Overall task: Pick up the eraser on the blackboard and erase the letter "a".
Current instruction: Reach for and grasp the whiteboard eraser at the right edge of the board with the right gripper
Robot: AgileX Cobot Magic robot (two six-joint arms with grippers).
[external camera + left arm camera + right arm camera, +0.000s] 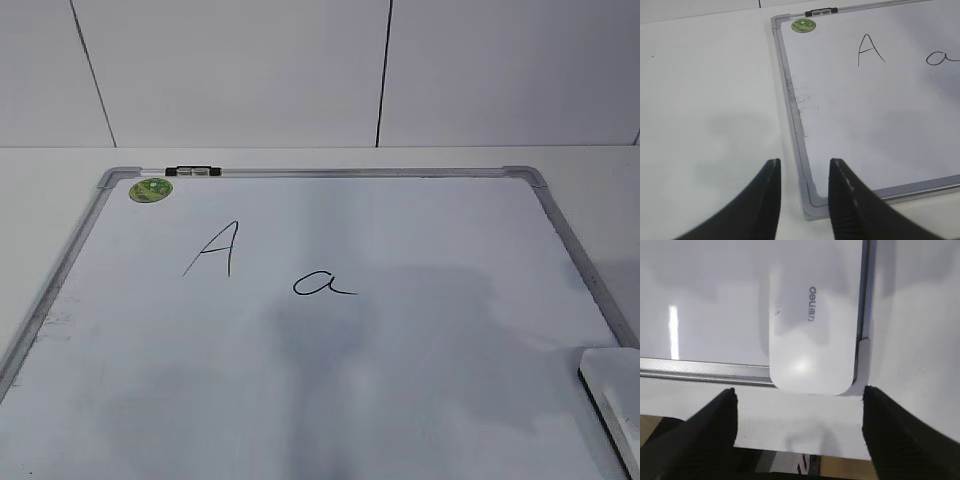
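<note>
The eraser [812,330] lies at the blackboard's [400,380] near right corner, at about 4 o'clock in the exterior view, with its near end lapping over the grey frame. In the right wrist view it sits at 12 o'clock from the right gripper [799,412], centred between the two fingers. Its long axis runs straight away from the jaws, toward 12 o'clock, so its short width lies across the gap. The jaws stand wide, clearly wider than the eraser, and empty. They are apart from it, with the fingertips just short of its near end.

Judgement: the right arm is the nearer by far. The coming move turns on advancing along that long axis and lowering until the fingers flank the eraser's two long sides.

The left gripper [805,167] hangs over the board's near left corner, well apart from the eraser. Its jaws are parted to a moderate gap and hold nothing.

The letter "a" [323,284] is intact near the board's centre, at roughly 10 o'clock from the eraser. The capital "A" [214,248] stands just to its left.

Limits of view: the exterior view cuts the eraser off at the frame edge. Neither arm shows there. The eraser's far end is cut off at the top edge in the right wrist view. Height of the jaws above the desk [705,100] cannot be judged.
</note>
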